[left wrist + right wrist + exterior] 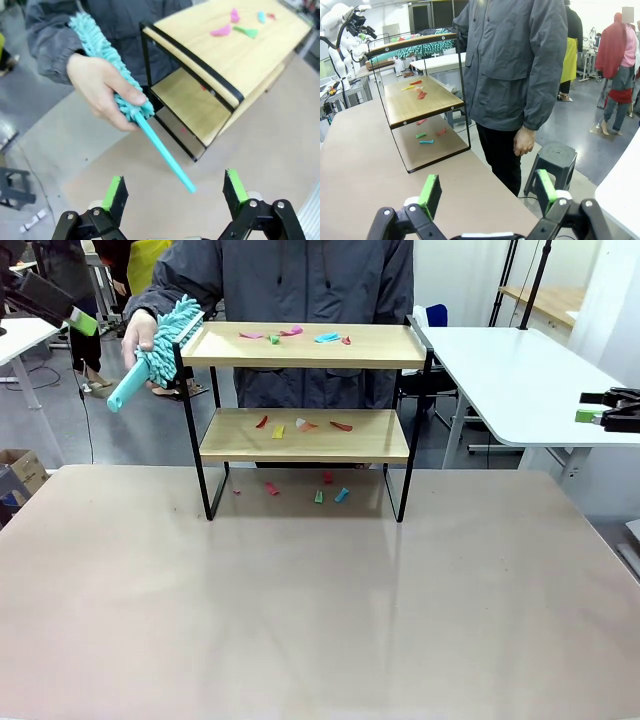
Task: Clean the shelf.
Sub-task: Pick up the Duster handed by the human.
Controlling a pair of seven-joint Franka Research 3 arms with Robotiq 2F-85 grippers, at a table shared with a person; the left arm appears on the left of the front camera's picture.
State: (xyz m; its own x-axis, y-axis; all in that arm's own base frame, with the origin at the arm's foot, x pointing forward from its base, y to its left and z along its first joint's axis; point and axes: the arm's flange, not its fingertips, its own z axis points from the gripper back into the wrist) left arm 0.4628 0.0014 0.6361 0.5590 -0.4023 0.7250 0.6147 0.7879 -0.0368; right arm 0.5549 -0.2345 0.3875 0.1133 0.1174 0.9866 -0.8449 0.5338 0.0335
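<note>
Your shelf (385, 346) is standing at the far middle of the smooth beige tabletop (320, 610). It is two pale wood-grain boards sitting in a thin black metal frame on four slim legs. Small bright scraps (327, 337) in pink, green, blue, red and yellow are lying scattered on both boards and on the tabletop beneath the lower one. At the shelf's left end the person's hand (140, 340) is gripping a teal duster (178, 328). Its head is shaggy and looped, and its handle is a slim smooth rod slanting down away from the shelf. Your left tool (173, 182) is hovering with its green-padded fingers spread wide, the handle's tip pointing toward the gap, apart from both pads. Your right tool (487, 180) is gaping just as wide, holding nothing, well off to the shelf's right.
</note>
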